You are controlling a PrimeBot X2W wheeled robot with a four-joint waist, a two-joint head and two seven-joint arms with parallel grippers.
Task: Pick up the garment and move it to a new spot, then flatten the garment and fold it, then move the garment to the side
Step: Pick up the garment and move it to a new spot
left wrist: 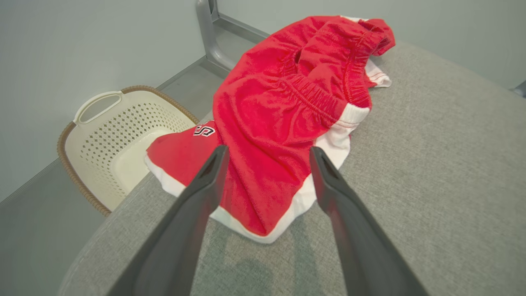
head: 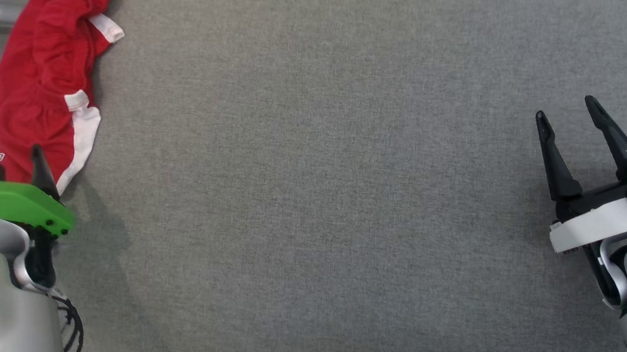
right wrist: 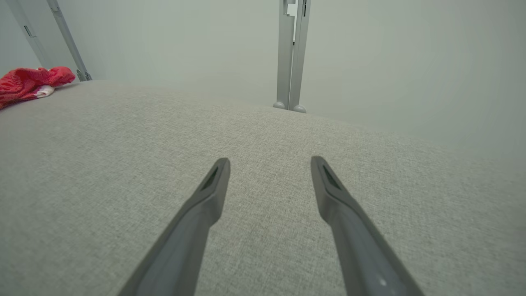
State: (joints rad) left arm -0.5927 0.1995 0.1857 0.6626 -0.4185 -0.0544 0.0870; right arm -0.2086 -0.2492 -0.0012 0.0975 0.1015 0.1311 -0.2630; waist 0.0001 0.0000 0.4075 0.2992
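The garment, red shorts with white trim, lies crumpled at the far left of the grey fabric table. In the left wrist view the garment hangs partly over the table's edge. My left gripper is open, its tips just above the garment's near hem; the left wrist view shows the left gripper with its jaws wide and nothing between them. At the table's right side my right gripper is open and holds nothing. In the right wrist view the right gripper hovers over bare cloth, and the garment shows far left.
A cream perforated laundry basket with a woven rim stands on the floor just past the table's left edge, beside the garment. Grey metal posts rise behind the table's far edge, against a pale wall.
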